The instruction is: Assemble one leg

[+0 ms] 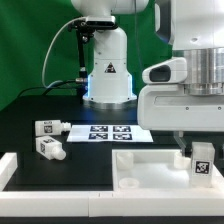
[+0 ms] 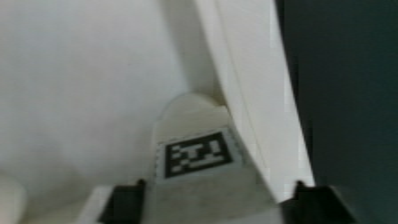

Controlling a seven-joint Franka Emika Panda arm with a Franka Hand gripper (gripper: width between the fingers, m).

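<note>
A leg (image 1: pixel 201 161), a small white peg with a black-and-white tag, stands at the exterior view's right end of the large white panel (image 1: pixel 140 170). My gripper (image 1: pixel 196 148) hangs right over it. In the wrist view the leg (image 2: pixel 196 150) lies between my dark fingertips (image 2: pixel 125 203), next to the panel's raised edge (image 2: pixel 240 90). The fingers stand apart on either side of the leg, with gaps showing, so the gripper (image 2: pixel 217 204) is open. Two more legs (image 1: pixel 50 128) (image 1: pixel 51 150) lie on the black table at the exterior view's left.
The marker board (image 1: pixel 108 132) lies flat at the table's middle. The robot base (image 1: pixel 108 75) stands behind it. A white rim (image 1: pixel 10 172) runs along the table's front at the exterior view's left.
</note>
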